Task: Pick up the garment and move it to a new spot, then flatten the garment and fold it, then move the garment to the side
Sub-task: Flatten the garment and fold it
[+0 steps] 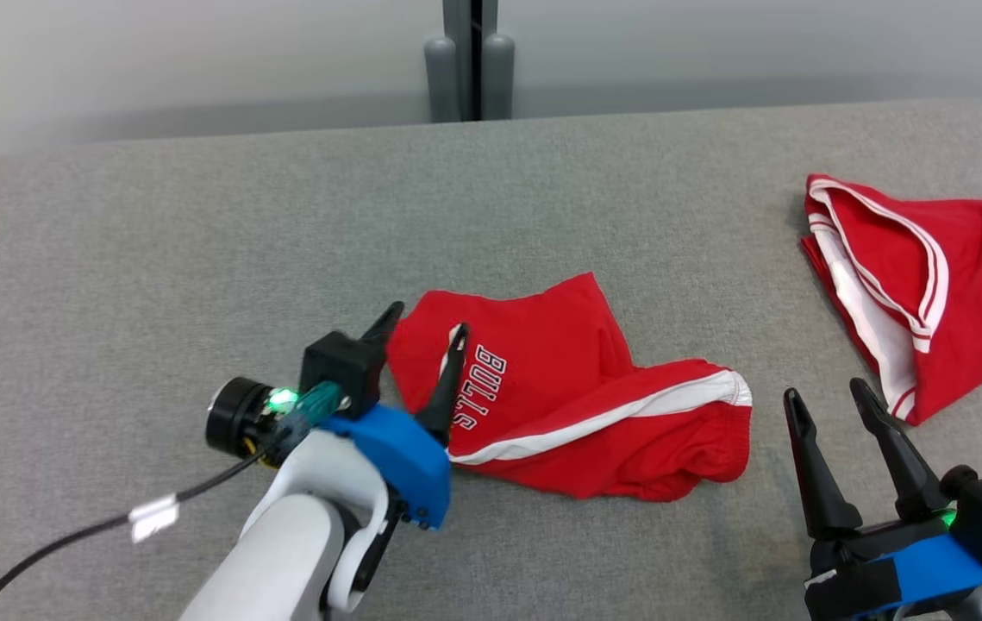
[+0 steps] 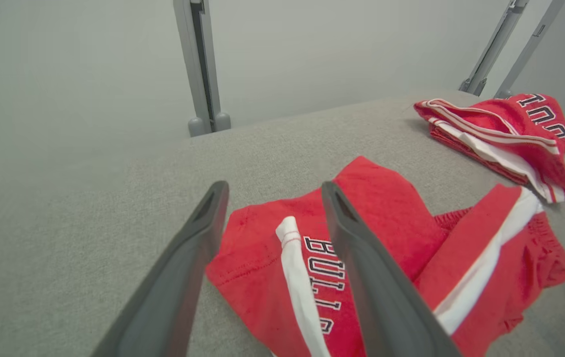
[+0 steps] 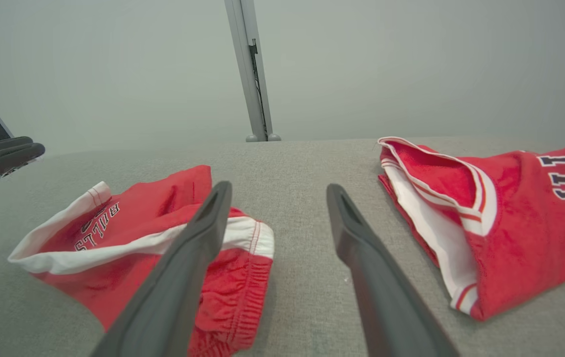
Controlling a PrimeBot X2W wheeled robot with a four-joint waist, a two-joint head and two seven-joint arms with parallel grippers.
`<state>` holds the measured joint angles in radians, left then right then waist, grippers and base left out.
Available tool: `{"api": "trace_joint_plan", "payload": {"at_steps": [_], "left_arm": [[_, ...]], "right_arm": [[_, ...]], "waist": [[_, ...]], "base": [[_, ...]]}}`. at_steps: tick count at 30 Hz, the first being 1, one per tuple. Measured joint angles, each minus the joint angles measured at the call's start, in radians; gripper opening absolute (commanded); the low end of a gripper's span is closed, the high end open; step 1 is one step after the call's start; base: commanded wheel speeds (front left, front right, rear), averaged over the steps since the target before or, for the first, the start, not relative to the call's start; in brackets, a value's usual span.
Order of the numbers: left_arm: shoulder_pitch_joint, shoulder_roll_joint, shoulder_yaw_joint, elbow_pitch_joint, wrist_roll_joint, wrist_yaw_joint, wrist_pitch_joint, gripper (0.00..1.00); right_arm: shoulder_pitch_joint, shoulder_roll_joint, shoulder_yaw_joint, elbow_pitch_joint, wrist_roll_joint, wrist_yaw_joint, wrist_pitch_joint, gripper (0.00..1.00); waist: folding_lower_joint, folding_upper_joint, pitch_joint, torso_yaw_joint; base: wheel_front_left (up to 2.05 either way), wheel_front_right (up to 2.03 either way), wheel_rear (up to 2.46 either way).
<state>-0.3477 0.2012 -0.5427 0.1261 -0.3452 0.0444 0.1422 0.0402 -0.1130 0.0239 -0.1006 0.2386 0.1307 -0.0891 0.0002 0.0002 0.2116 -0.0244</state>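
Two dark fingers of the left gripper (image 1: pixel 427 319) stand spread wide with nothing between them, poised over the left edge of the crumpled red shorts (image 1: pixel 559 379). In the left wrist view they straddle the white side stripe and the lettering printed beside it. The tips do not touch the cloth. The right gripper (image 1: pixel 827 390) is likewise spread and empty, low at the right, above bare grey table (image 1: pixel 197 241) between the shorts and a second red garment (image 1: pixel 965 293), apart from both.

The shorts lie bunched near the middle of the table, one part folded over another, with the gathered waistband at their right end. The second red garment sits well apart toward the far right edge.

The step in hand looks like the first pick-up, with the shorts as the likely target. To do it well, the left fingers should come down on the raised hem they straddle and pinch only the top layers, so that the cloth opens rather than lifts as a lump. The right gripper would do best to take the waistband end, so the shorts hang between two holds. The lift should clear the table before travelling, and the new spot should keep away from the other garment.
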Motion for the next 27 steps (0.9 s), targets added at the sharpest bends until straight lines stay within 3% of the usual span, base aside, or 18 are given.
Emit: {"api": "trace_joint_plan", "payload": {"at_steps": [5,10,11,12,13,21,27], "left_arm": [[-0.067,-0.025,-0.026,0.091,-0.028,-0.025,0.125,1.00],[-0.107,-0.019,-0.024,0.164,-0.027,-0.013,0.176,1.00],[-0.108,-0.019,-0.023,0.171,-0.031,-0.011,0.185,0.89],[-0.108,-0.019,-0.022,0.180,-0.036,-0.010,0.195,0.23],[-0.108,-0.017,-0.021,0.187,-0.041,-0.010,0.204,0.00],[-0.130,-0.014,-0.019,0.206,-0.050,-0.013,0.199,0.00],[-0.130,-0.016,-0.026,0.193,-0.047,-0.010,0.175,0.00]], "right_arm": [[-0.009,0.000,0.000,0.017,0.002,0.000,-0.002,1.00],[-0.020,0.000,0.008,0.033,0.008,0.000,-0.012,1.00],[-0.022,0.000,0.007,0.035,0.009,0.000,-0.016,1.00],[-0.023,0.000,0.007,0.036,0.009,0.000,-0.018,1.00],[-0.023,0.000,0.006,0.037,0.009,0.000,-0.018,1.00],[-0.055,-0.029,0.028,0.067,0.021,0.000,-0.016,1.00],[-0.110,-0.091,0.121,0.155,0.067,0.000,0.022,1.00]], "waist": [[0.0000,0.0000,0.027,-0.026],[0.0000,0.0001,0.041,-0.048],[0.0000,0.0001,0.041,-0.050],[0.0000,0.0000,0.042,-0.051],[-0.0002,0.0000,0.044,-0.052],[-0.0001,0.0000,0.054,-0.051],[-0.0001,0.0000,0.059,-0.033]], "base": [[0.00,0.00,0.00],[0.00,0.00,0.00],[0.00,0.00,0.00],[0.00,0.00,0.00],[0.00,0.00,0.00],[0.00,0.00,0.00],[0.00,0.00,0.00]]}}
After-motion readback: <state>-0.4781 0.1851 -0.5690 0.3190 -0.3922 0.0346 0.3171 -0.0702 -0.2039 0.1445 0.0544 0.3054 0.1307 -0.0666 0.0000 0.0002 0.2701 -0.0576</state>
